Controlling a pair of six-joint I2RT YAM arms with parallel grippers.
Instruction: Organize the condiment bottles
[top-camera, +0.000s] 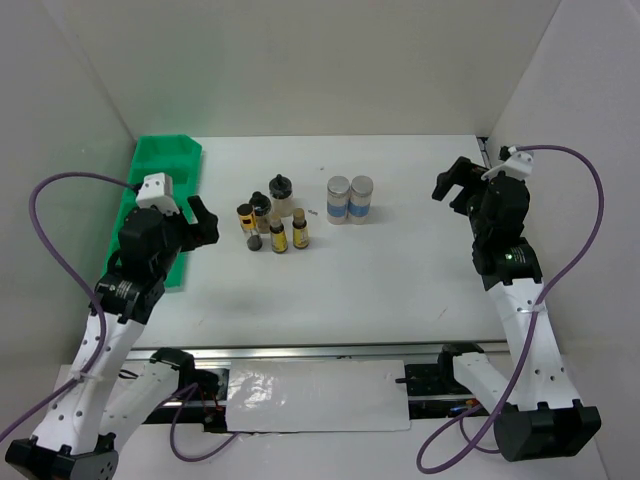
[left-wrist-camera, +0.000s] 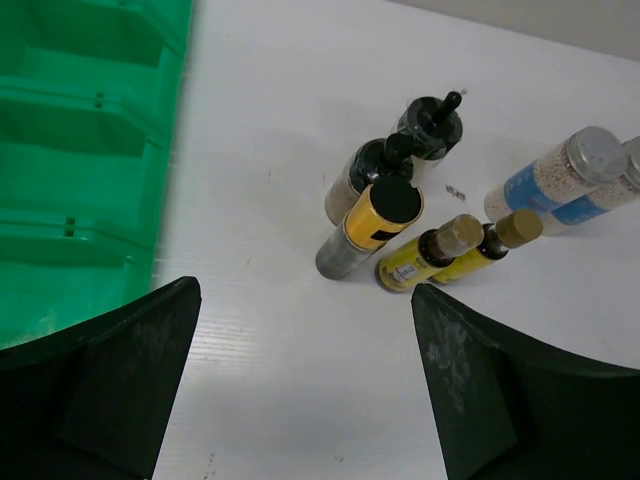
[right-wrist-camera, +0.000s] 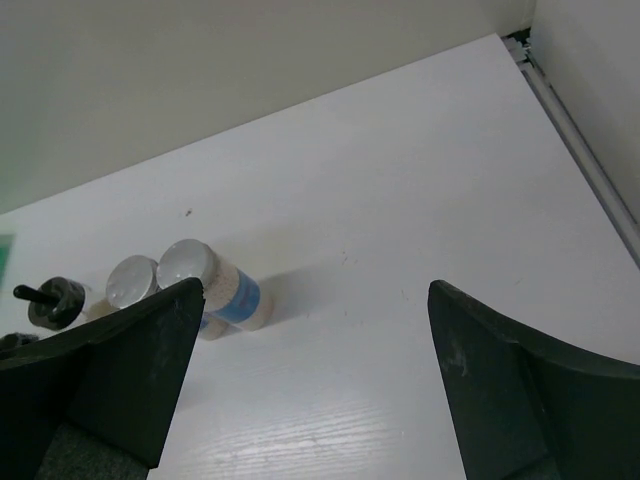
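My left gripper (top-camera: 205, 220) and right gripper (top-camera: 452, 181) both hung spread, empty.
5 small bottles (top-camera: 277, 238) stood clustered mid-table, with 2 silver-lidded jars (top-camera: 339, 198) side by side at their 3 o'clock.

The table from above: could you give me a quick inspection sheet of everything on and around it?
Surface: white table, no spills seen.
Job's things: small dark bottles clustered upright; two silver-lidded jars upright beside them.
Clutter: tiny scrap between cluster and jars.
Grippers: left gripper open, empty; right gripper open, empty.
Cables: purple cables loop from both arms, off the bottles.
Surroundings: green tray at left, visible compartments empty; white walls.
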